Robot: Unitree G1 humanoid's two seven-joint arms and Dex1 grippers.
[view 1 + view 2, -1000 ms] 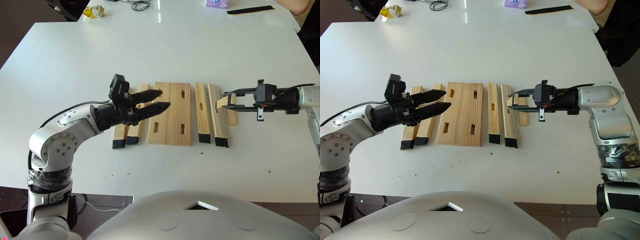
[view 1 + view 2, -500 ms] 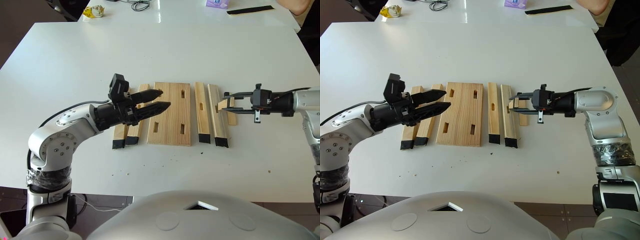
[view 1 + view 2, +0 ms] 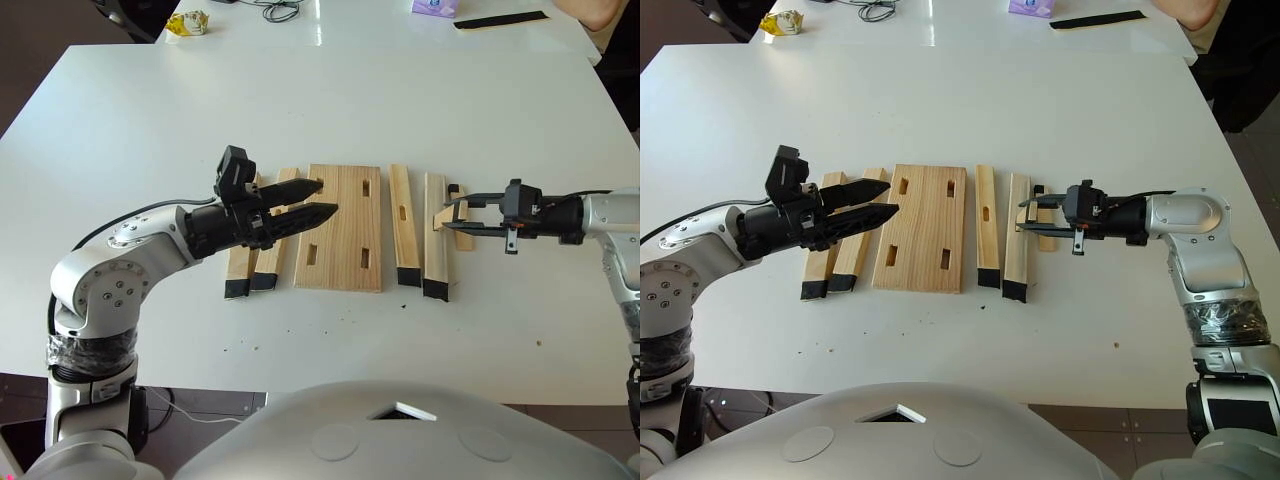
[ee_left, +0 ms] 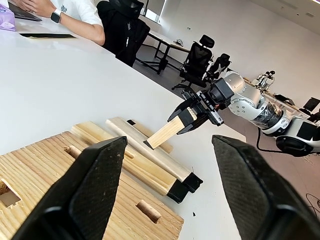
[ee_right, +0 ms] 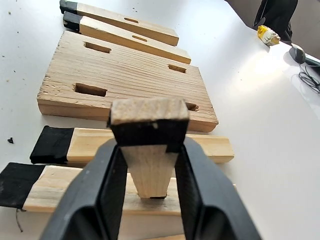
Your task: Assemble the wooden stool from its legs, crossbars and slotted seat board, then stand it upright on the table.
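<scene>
The right hand [image 3: 1032, 213] is clamped on a short crossbar [image 5: 148, 117], gripping it near its upper end so that the piece slants down, and its lower end appears to sit at the slot of the outer right leg [image 3: 1016, 235]. That leg lies loose on the worktop [image 3: 940, 90], just beside the inner right leg [image 3: 986, 225], with a second crossbar [image 3: 1045, 238] flat on the far side under the hand. The main risk is that nothing braces the leg: if the hand presses down at this slant, the leg will likely slide or skew rather than take the tenon, and the end may catch on the slot's edge. Held so high up, the crossbar could also pivot in the grip. The left hand [image 3: 890, 197], its fingers apart and holding nothing, hovers over the left edge of the slotted seat board [image 3: 925, 225] and the two left legs [image 3: 835, 250], well apart from the joint and unable to steady it.
</scene>
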